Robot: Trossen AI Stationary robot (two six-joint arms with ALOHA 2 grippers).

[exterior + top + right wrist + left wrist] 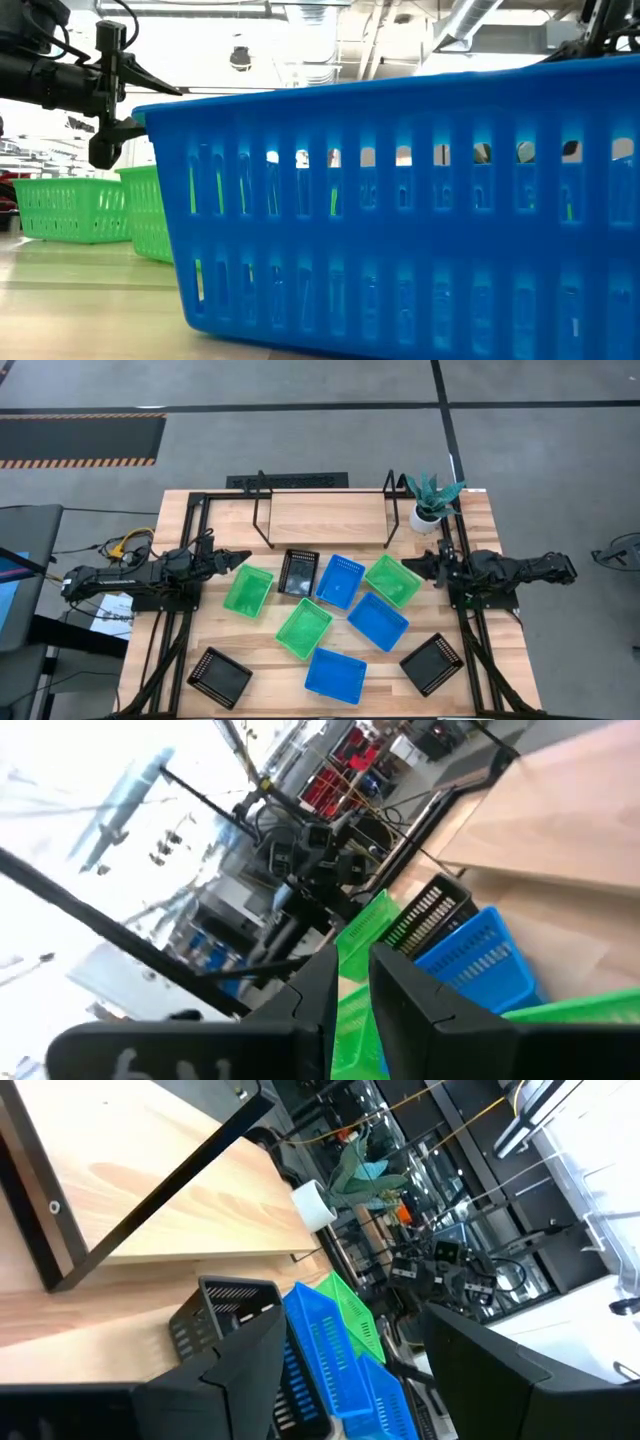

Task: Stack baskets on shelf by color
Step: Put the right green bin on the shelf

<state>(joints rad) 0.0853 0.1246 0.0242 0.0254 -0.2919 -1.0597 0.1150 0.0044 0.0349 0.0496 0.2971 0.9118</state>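
Observation:
Nine baskets lie loose on the wooden table: green ones [248, 590] [304, 628] [392, 580], blue ones [340, 581] [378, 621] [335, 675], black ones [299, 572] [219, 677] [432, 663]. All rest on their bottoms. The black shelf [320, 515] stands bare at the far middle. My left gripper [240, 560] [350, 1350] hovers level at the left, open, short of the nearest green basket. My right gripper [412, 567] [352, 982] hovers level at the right beside a green basket, with a narrow gap and nothing in it.
A white pot with a teal plant [430, 505] stands at the far right corner beside the shelf's right post. In the low view the near blue basket [400, 200] fills most of the picture. Bare wood lies between the shelf and the baskets.

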